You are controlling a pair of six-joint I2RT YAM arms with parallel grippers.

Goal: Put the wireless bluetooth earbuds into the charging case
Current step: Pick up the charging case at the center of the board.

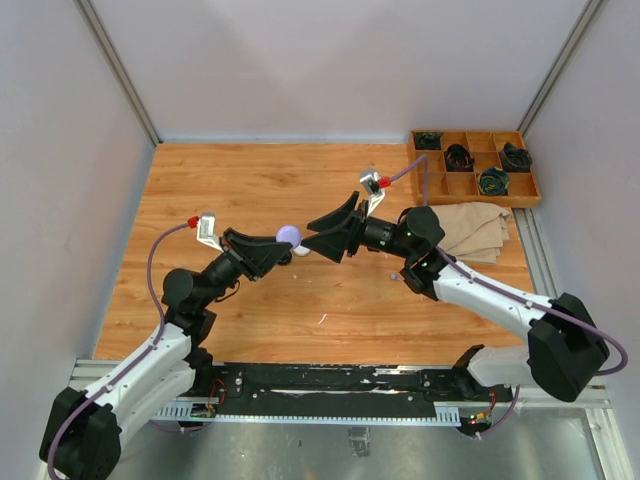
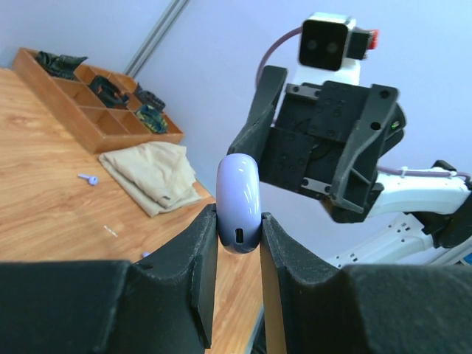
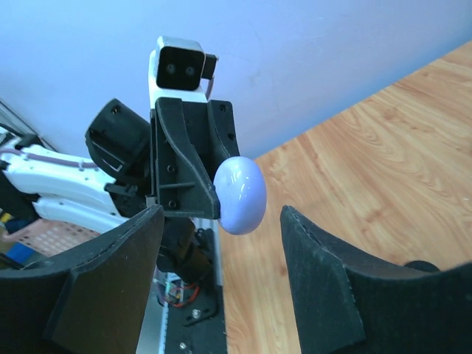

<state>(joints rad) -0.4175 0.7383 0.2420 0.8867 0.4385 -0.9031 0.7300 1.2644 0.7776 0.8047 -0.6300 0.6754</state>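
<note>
Lilac and rounded, the charging case (image 2: 238, 203) sits pinched on edge between the two fingers of the left gripper (image 2: 237, 218), held up off the wooden counter (image 1: 250, 180) over its middle. A small slot in the case rim faces the left wrist camera. The right gripper (image 3: 221, 214) faces it from the other side with its fingers spread wide, the case just ahead of the gap and touching neither finger. One lilac earbud (image 2: 88, 178) lies loose on the wood right of centre, nearer than the folded beige cloth (image 1: 475, 230). A tiny pale piece (image 2: 110, 231) lies toward the near edge, too small to identify. A divided wooden tray (image 1: 472, 199) occupies the far right corner, just beyond the cloth.
</note>
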